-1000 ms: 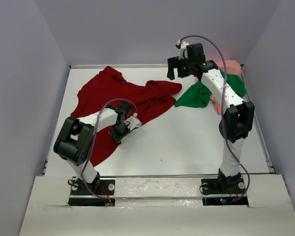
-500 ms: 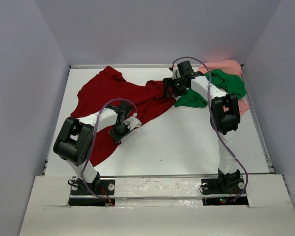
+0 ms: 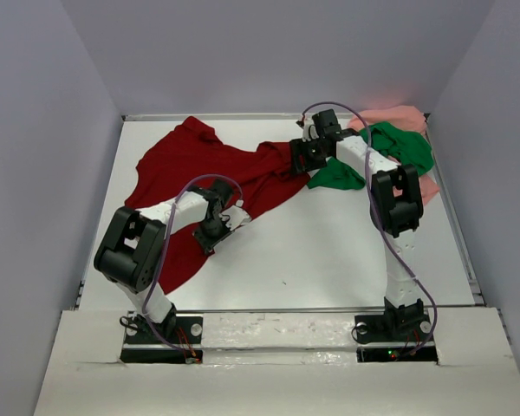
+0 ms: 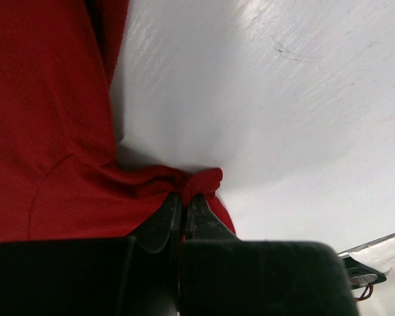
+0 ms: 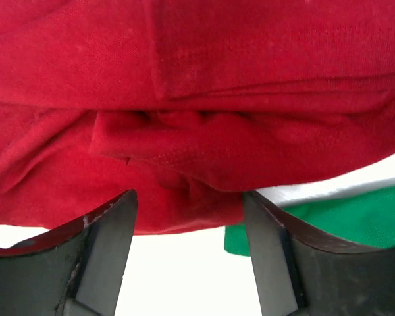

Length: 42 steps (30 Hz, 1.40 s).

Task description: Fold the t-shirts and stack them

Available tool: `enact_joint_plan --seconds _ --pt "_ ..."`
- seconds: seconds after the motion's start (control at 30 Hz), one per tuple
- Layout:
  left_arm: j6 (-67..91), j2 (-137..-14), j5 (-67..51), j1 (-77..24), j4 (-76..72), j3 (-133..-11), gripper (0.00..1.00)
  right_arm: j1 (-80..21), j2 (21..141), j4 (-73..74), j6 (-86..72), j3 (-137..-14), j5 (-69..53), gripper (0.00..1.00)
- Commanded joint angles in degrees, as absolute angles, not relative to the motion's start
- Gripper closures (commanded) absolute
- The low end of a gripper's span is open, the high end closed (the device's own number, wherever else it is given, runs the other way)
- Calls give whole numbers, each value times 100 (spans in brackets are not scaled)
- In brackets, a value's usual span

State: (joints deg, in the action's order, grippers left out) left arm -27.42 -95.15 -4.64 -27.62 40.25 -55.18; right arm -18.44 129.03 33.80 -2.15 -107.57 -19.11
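The dark red t-shirt (image 3: 217,169) lies crumpled across the left and middle of the white table (image 3: 329,251), one end trailing down towards the left arm's base and the other reaching to the far middle. The left gripper (image 3: 213,229) sits low at the shirt's near edge. In its wrist view the jaws are pressed together on a small bunched fold of the red hem (the cloth puckers right at the fingertips (image 4: 174,209)), with bare table beyond.

Further right, the right gripper (image 3: 302,156) is down at the shirt's far right corner. Its wrist view shows the two jaws standing apart on either side of a wrinkled ridge of red cloth, not closed on it. Whether the pads (image 5: 112,243) touch the fabric I cannot tell.

Just beside that corner lies the green t-shirt (image 3: 397,147), a strip of it showing by the right finger in the wrist view. The pink t-shirt (image 3: 403,113) lies partly under the green one, in the table's far right corner.
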Motion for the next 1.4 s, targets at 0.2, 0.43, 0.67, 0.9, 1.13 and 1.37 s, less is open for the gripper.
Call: enact_joint_plan --seconds 0.2,0.43,0.67,0.9,1.13,1.37 --pt "-2646 -9211 -642 -2874 3999 -5388 100 -1828 13297 2900 -334 -11083 -2443 48" --pt "-2672 -9141 -642 -2874 4061 -5431 100 -1828 13544 2918 -474 -11004 -2654 100" --pt "-2576 -8939 -519 -2874 3973 -5493 100 -1828 13290 2857 -413 -11302 -2356 100" --pt "-2295 -8641 -334 -2795 3779 -5870 100 -1828 12332 2821 -414 -11988 -2005 100" --pt "-1856 -8183 -264 -2488 3762 -7171 100 -1828 11172 2769 -115 -12015 -1442 100" --pt "-1416 -7577 298 -2233 3656 -8515 100 -1828 10249 2777 105 -11857 -1037 100"
